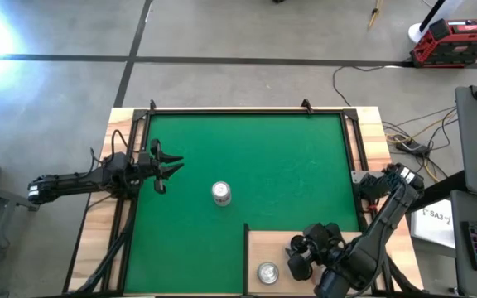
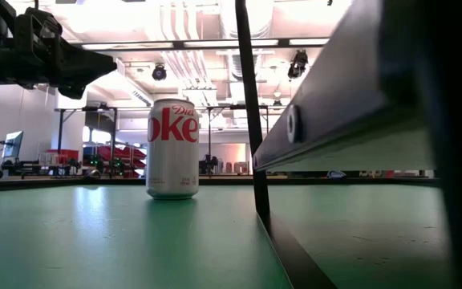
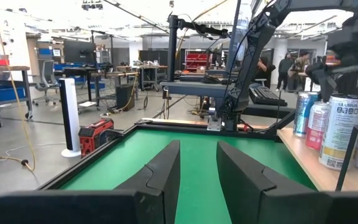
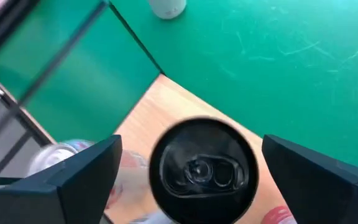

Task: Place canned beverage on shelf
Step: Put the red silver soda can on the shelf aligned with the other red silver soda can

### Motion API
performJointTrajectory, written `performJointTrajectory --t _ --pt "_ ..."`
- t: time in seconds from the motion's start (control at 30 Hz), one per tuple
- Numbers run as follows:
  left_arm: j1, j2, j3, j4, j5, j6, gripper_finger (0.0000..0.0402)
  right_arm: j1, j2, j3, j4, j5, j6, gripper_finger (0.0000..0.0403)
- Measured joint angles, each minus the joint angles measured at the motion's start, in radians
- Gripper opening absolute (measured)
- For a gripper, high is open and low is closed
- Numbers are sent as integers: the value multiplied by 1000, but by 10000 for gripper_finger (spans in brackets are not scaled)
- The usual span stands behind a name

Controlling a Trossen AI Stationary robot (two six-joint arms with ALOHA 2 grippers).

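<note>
At the table's near right corner, the right gripper is hanging over the shelf, fingers apart around a can standing there. Approach appears underway; next, closing on it. A Diet Coke can is waiting mid-mat. Left gripper, fingers slightly apart, is idling at the left edge.

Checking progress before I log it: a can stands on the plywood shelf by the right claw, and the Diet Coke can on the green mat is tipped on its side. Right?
Not quite. The Diet Coke can stands upright on the green mat, as the low view shows. The other can does stand on the shelf by the right claw.
</note>
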Motion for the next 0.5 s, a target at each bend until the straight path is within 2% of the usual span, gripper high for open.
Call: performJointTrajectory --t 0.27,0.43,0.5 --pt "0 0 0 0 0 0 88 -48 -3 146 -174 76 13 380" --pt "0 0 0 0 0 0 88 -140 -3 180 -162 171 -167 380" --pt "0 0 0 0 0 0 88 -187 -3 172 -98 189 -276 380"
